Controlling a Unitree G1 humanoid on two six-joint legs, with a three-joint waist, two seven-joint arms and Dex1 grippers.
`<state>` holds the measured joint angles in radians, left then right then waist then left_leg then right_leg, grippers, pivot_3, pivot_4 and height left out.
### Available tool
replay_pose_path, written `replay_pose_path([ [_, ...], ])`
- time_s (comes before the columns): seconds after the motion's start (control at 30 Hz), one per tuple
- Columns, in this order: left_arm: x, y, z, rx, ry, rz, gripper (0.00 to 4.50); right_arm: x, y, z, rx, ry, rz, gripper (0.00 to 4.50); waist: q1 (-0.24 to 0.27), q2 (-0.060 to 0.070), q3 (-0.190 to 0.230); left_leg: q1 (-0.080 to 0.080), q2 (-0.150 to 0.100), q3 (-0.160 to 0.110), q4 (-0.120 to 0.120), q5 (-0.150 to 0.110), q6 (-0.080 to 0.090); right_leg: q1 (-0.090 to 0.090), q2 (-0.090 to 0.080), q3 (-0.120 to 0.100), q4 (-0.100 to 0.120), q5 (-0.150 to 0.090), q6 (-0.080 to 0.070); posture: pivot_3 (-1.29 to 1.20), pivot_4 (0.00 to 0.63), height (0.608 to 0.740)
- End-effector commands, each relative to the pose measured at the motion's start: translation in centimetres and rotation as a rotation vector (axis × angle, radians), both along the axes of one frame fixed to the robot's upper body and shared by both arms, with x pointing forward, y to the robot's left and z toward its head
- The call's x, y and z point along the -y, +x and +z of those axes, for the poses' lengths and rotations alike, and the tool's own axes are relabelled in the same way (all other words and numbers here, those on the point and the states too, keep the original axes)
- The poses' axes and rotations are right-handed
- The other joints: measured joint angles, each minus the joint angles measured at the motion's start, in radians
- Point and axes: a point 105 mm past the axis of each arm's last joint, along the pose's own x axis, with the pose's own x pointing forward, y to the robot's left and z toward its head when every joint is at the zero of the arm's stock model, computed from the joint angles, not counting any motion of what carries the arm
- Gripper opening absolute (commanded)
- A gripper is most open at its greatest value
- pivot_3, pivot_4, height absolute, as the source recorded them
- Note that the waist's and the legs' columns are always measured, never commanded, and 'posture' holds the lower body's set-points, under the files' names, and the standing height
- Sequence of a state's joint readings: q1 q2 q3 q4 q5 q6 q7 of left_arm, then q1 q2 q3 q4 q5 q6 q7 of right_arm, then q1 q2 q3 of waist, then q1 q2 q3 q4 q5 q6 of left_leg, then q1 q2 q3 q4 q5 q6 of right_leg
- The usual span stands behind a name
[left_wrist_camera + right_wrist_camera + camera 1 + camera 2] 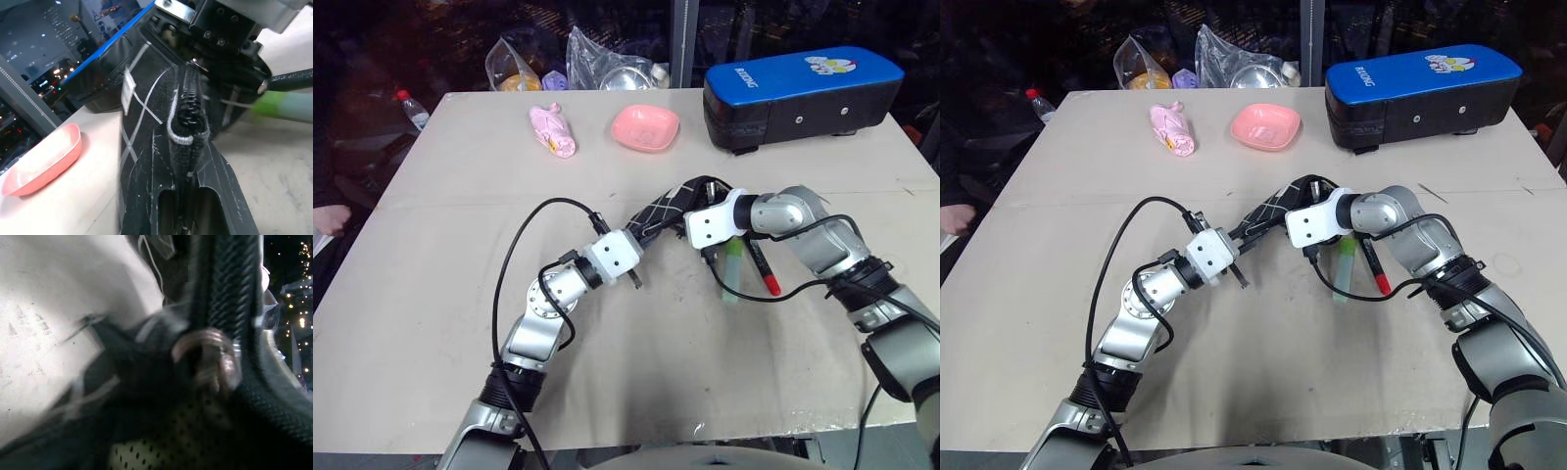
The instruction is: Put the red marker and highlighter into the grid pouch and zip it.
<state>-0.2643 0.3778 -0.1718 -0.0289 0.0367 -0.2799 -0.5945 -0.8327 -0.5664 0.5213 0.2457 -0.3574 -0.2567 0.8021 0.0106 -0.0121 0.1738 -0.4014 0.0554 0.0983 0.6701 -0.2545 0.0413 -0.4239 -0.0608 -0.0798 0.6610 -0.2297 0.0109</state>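
left gripper (641,245) pinching soft grid pouch (668,211), right gripper (697,201) fingers unclear, chunky highlighter (732,271), slim red marker (763,269)

Big blue-topped case (803,96): white lettering printed on the blue lid near its left end, too small to read with certainty; a small white cartoon emblem toward the lid's right end. Grid pouch (146,127): small white label sewn on, nothing on it legible.
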Motion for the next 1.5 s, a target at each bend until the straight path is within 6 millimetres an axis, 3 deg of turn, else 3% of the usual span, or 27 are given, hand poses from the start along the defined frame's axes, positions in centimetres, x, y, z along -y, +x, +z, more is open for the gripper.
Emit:
replay_pose_path([
  [0.03,0.5,-0.3,1.0,0.041,-0.016,-0.028,0.0,0.1,-0.1,1.7,0.036,0.04,0.013,4.46,0.0,0.0,0.0,0.0,0.0,0.0,0.0,0.0,0.0,0.0,0.0,0.0,0.0,0.0,0.0,0.0,0.15,0.74],
  [0.27,0.5,0.0,0.9,0.037,-0.016,-0.021,0.0,0.3,-0.1,2.0,0.03,0.052,0.008,4.46,0.0,0.0,0.0,0.0,0.0,0.0,0.0,0.0,0.0,0.0,0.0,0.0,0.0,0.0,0.0,0.0,0.15,0.74],
  [0.37,0.3,0.0,0.7,0.028,-0.01,-0.013,0.0,0.6,-0.6,2.8,-0.043,0.133,-0.008,4.46,0.002,0.0,0.0,0.0,0.0,0.0,0.0,0.0,0.0,0.0,0.0,0.0,0.0,0.0,0.0,0.0,0.15,0.74],
  [0.5,-0.6,0.3,0.4,0.009,-0.018,0.031,0.0,2.5,-2.7,4.7,-0.288,0.306,-0.041,4.46,0.004,0.0,0.0,0.0,0.0,-0.001,0.0,0.0,0.0,0.0,0.0,0.0,0.0,0.0,0.0,0.0,0.15,0.74],
  [0.63,-0.8,0.2,0.3,-0.007,-0.042,0.05,0.0,5.6,-6.2,6.0,-0.605,0.497,-0.098,4.46,0.006,0.0,0.0,-0.001,0.0,-0.002,0.0,-0.002,0.004,0.001,-0.002,-0.002,0.0,0.0,0.0,0.0,0.15,0.74],
  [0.83,-0.6,0.2,0.2,-0.018,-0.054,0.054,0.0,8.1,-7.7,6.3,-0.784,0.747,-0.218,4.46,-0.001,0.0,0.0,0.0,0.0,-0.003,0.0,-0.003,0.004,0.001,-0.005,-0.001,0.0,0.0,0.0,0.0,0.15,0.74],
  [0.9,-0.7,0.2,0.3,-0.017,-0.053,0.054,0.0,8.7,-7.3,6.1,-0.727,0.765,-0.267,4.46,0.001,0.0,0.0,0.0,0.0,-0.005,0.0,-0.003,0.004,0.001,-0.003,-0.002,0.0,0.0,-0.001,0.0,0.15,0.74],
  [0.97,-0.7,0.2,0.3,-0.016,-0.051,0.054,0.0,8.8,-6.9,5.0,-0.631,0.666,-0.307,4.46,0.002,0.0,0.0,0.0,0.0,-0.004,0.0,-0.003,0.004,0.001,0.0,-0.001,0.0,0.0,0.0,0.0,0.15,0.74],
  [1.1,-0.5,0.2,0.4,-0.004,-0.039,0.045,0.0,8.1,-5.3,4.4,-0.44,0.548,-0.309,3.26,0.0,-0.001,0.0,0.0,-0.001,-0.003,0.0,-0.003,0.004,0.001,0.001,0.0,-0.001,-0.001,0.002,0.0,0.15,0.74],
  [1.23,-0.4,0.1,0.6,0.02,-0.026,0.042,0.0,6.6,-3.9,5.0,-0.314,0.507,-0.257,3.26,-0.001,-0.001,-0.001,0.001,0.0,-0.002,0.0,-0.003,0.004,0.001,0.003,0.001,0.0,-0.002,0.004,0.0,0.15,0.74],
  [1.4,-1.2,0.3,1.2,0.06,-0.023,0.088,0.0,6.2,-3.1,6.2,-0.263,0.509,-0.218,3.26,0.001,-0.001,0.0,0.001,0.001,-0.002,0.0,-0.002,0.004,0.001,0.004,0.002,-0.001,0.0,0.0,0.0,0.15,0.74],
  [1.5,-2.3,0.7,2.4,0.116,-0.049,0.152,0.0,6.0,-3.0,8.4,-0.251,0.566,-0.176,3.26,0.0,-0.001,0.0,0.001,0.001,-0.001,0.0,-0.002,0.004,0.001,0.004,0.003,-0.001,0.0,0.0,0.0,0.15,0.74],
])
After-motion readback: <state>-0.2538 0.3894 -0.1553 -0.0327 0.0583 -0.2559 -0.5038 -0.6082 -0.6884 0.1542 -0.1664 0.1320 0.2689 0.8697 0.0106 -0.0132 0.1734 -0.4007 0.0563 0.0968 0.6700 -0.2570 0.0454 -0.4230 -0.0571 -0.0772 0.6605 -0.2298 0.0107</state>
